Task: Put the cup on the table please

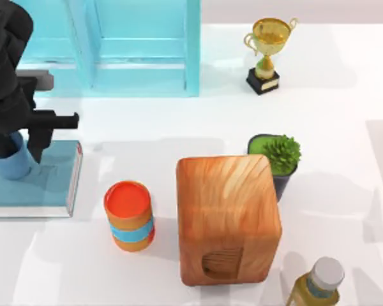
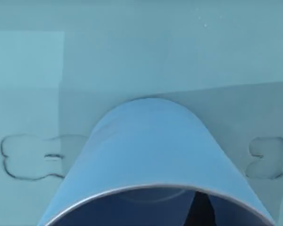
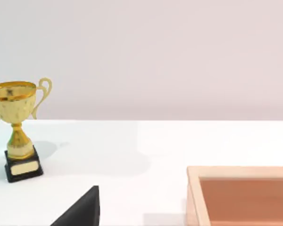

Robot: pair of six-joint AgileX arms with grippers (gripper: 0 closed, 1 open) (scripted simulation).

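The counter (image 1: 345, 121) spans the whole top view, white and broad, with plenty of bare surface along its far right and across its middle. At its back left stands the light-blue shelf unit (image 1: 140, 48). The wooden box (image 1: 228, 218) sits near the centre front, with the potted plant (image 1: 277, 159) just behind its right corner, and a teal book (image 1: 48, 185) lies flat at the left edge. The orange can (image 1: 129, 215) stands between book and box.

The cup (image 1: 11, 162) is on the teal book, not yet on the counter, so the task itself is still undone. The left arm reaches over it from above, and the left gripper (image 1: 16, 143) is down at the cup. In the left wrist view the cup (image 2: 151, 155) looms close with its rim nearest the camera, but whether the jaws are closed on it, I cannot tell.

What seems left: secure the cup, lift it off the book and set it on bare counter. The right arm is parked off the right side.
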